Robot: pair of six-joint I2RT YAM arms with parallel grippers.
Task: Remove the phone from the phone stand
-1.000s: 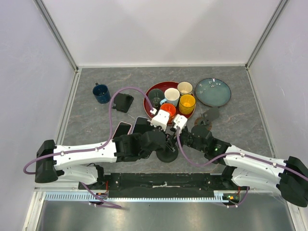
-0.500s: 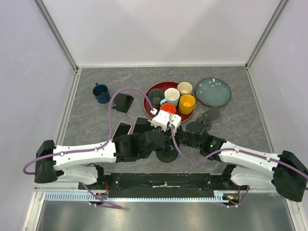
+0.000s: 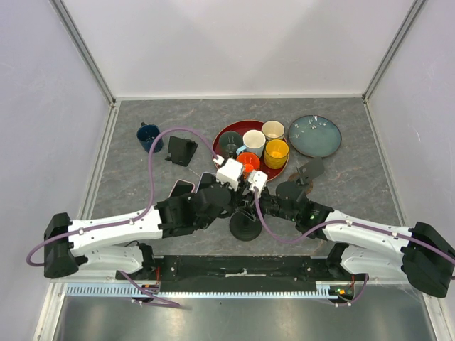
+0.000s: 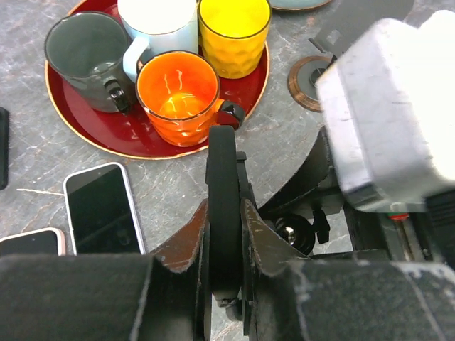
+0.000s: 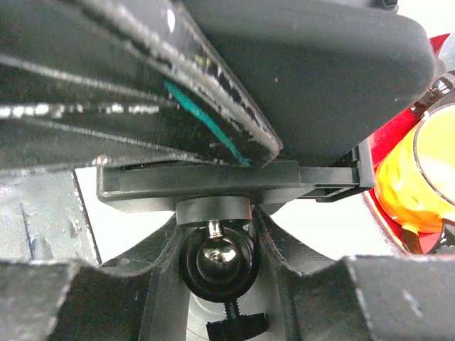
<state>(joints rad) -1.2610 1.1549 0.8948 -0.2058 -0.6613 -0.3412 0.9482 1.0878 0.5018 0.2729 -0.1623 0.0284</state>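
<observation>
I am gripping the phone [image 4: 222,192] with my left gripper [image 4: 225,217]. The jaws are clenched on its two flat faces, and one pad is pressing on each side. In the left wrist view I am seeing the phone only by its thin black edge. It is standing on edge directly between the jaws, and its long axis is running straight ahead from my palm, toward the orange cup [image 4: 178,96] on the red tray [image 4: 85,135].

My right gripper [image 5: 217,238] is working just below. Its jaws are closing around the ball joint of the phone stand [image 5: 217,264], one finger on each side and, as far as I can see, touching the collar above the ball. The cradle plate is lying right over these jaws, and a dark slab, which I am taking for the phone, is lying over the plate. I cannot tell if it is already free of the cradle.

So I am judging that the left arm is the one to lift, up and away from the right jaws, while the right is pinning the stand down.

I am finding no brand or readable writing. Only a small green streak is showing above the right jaws, and the screens of the two other phones [image 4: 103,209] beside my left jaws are dark.
</observation>
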